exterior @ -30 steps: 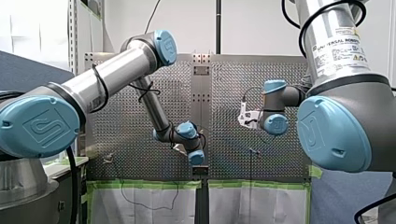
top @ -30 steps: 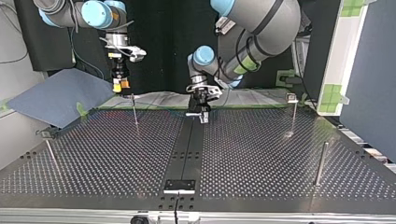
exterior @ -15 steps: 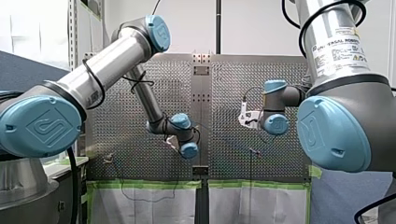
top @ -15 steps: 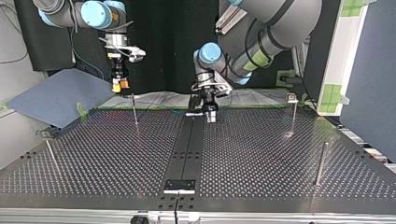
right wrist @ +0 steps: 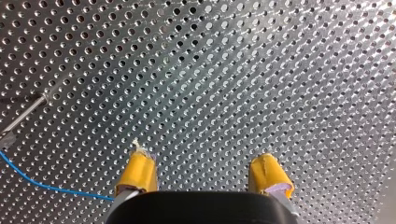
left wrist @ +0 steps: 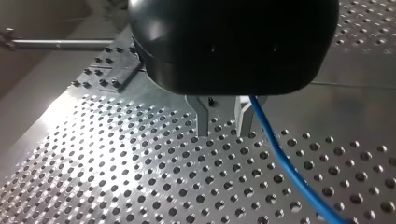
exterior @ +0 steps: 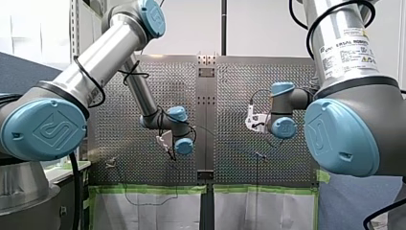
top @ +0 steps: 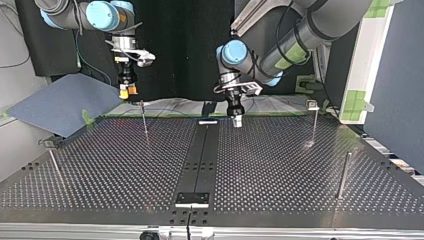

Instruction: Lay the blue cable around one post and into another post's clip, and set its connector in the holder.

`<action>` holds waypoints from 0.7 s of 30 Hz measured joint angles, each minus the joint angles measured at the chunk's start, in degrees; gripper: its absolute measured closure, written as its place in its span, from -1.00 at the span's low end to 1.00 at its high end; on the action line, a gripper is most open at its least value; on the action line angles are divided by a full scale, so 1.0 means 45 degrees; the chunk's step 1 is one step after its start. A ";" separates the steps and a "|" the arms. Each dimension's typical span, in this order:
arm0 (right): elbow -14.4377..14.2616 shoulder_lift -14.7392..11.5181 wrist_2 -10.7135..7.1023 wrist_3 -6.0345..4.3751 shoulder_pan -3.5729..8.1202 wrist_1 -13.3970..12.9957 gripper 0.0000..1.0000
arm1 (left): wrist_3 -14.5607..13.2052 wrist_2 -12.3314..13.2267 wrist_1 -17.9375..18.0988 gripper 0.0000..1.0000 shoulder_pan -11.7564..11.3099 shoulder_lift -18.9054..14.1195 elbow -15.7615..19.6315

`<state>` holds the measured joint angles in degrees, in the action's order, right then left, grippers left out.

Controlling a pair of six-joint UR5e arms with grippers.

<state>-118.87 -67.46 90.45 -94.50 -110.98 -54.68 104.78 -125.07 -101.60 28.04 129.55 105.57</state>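
While hovering low over the table [top: 280,165] with the left gripper [top: 237,120], just beside the far end of the dark strip [top: 200,150] down the middle, has the cable [left wrist: 289,172] coming out from under that gripper's body and running off across the holes. Cannot tell from the left wrist view whether clamped on it or merely alongside. Holds the right gripper [right wrist: 201,158] higher, at the top view's left, with yellow pads [right wrist: 139,172] spread wide and nothing between. Shows in the right wrist view another stretch of cable, passing beside one pad and off toward the tip of a post [right wrist: 25,114]; cannot tell whether seated in a clip there. Reads as an early stage: no turn around any post to be seen, no connector made out anywhere, no holder seen filled. Leaves, on that judgement, all three parts to do: the wrap, the clip, the connector's seating.
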 joint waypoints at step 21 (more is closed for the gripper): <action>-0.0003 0.0000 -0.0039 -0.0001 0.0007 0.0134 -0.99 | -0.0475 0.1269 -0.0079 0.30 -0.1730 -0.2314 0.2316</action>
<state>-118.89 -67.47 90.27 -94.50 -110.94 -54.08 102.64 -119.36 -101.95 20.26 119.14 115.99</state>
